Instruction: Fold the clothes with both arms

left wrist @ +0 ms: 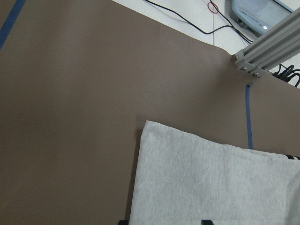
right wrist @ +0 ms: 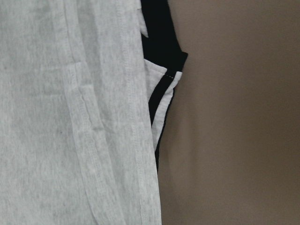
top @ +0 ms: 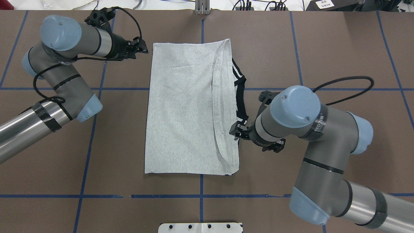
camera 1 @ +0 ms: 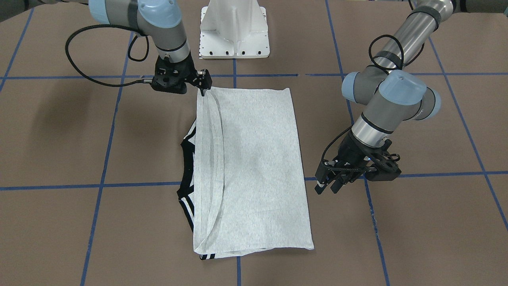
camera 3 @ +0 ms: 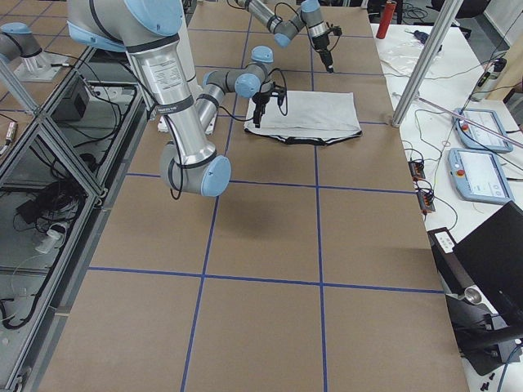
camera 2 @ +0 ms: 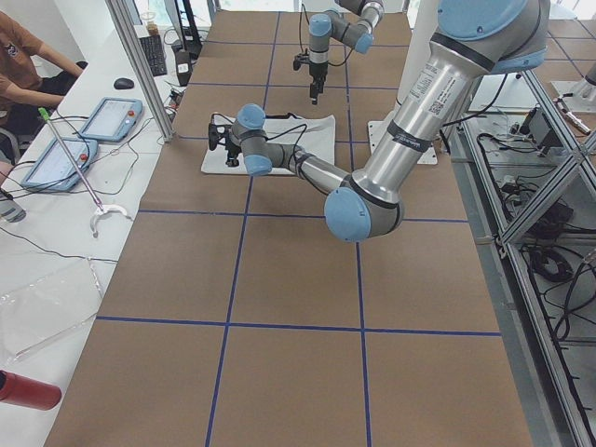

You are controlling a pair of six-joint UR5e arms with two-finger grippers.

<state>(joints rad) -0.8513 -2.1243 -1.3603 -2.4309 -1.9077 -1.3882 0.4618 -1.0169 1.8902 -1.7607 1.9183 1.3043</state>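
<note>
The grey T-shirt lies flat, folded into a tall rectangle, in the middle of the brown table. Its stitched hem lies over the robot's-right edge, where the black collar trim and shoulder stripes peek out. The printed front is hidden. My left gripper is open and empty just off the shirt's far left corner; its wrist view shows that corner. My right gripper is at the shirt's right edge near the near corner, fingers apart, with the cloth flat below.
The white pedestal block stands at the robot's side of the table, just behind the shirt. Blue tape lines grid the brown surface. An aluminium post and an operators' desk with tablets lie beyond the far edge.
</note>
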